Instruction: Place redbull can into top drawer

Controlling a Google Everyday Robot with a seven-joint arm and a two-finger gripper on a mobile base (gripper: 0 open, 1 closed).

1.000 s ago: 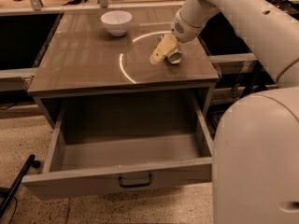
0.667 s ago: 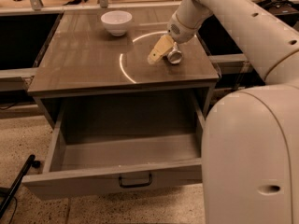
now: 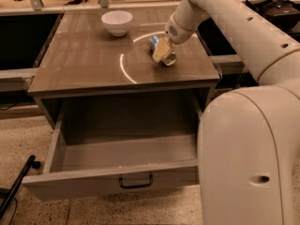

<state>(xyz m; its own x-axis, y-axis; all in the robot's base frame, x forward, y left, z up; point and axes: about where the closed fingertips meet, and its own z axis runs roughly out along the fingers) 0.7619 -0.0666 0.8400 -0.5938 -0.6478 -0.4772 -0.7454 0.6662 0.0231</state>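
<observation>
Redbull can [image 3: 154, 41] lying on its side on the cabinet top [image 3: 84, 64], toward 3 o'clock of that surface, not yet in the top drawer [image 3: 84, 184]. Drawer pulled open below at 6 o'clock, seemingly ready to receive it. Gripper [image 3: 161, 50] set down right over the can, likely for a pick. Cannot tell how far open, or whether clamped. White bowl [image 3: 117, 21] at 10 o'clock of the can, well apart.
</observation>
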